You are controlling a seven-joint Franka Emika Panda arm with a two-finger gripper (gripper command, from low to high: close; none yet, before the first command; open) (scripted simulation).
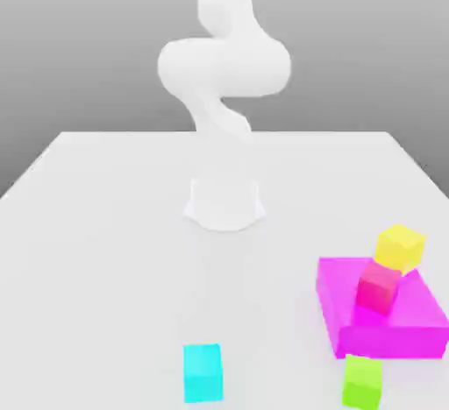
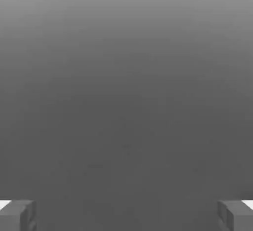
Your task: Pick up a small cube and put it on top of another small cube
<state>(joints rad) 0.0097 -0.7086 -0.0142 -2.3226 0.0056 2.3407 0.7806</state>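
Observation:
Several small cubes lie at the front of the white table (image 1: pixel 105 224). A cyan cube (image 1: pixel 203 371) sits front and centre, and a green cube (image 1: pixel 363 382) rests at the front on the exterior view's right. A pink-red cube (image 1: pixel 379 286) stands on a flat magenta block (image 1: pixel 395 329). A yellow cube (image 1: pixel 400 248) is at that block's far edge; whether it rests on the block or behind it I cannot tell. My gripper (image 2: pixel 126 215) is open, its grey fingertips (image 2: pixel 17 215) spread wide with nothing between them, facing a plain grey background.
The white arm (image 1: pixel 224 67) rises from its round base (image 1: pixel 224 202) at the table's middle and bends upward past the frame's upper edge. The magenta block is the largest obstacle, on the exterior view's right.

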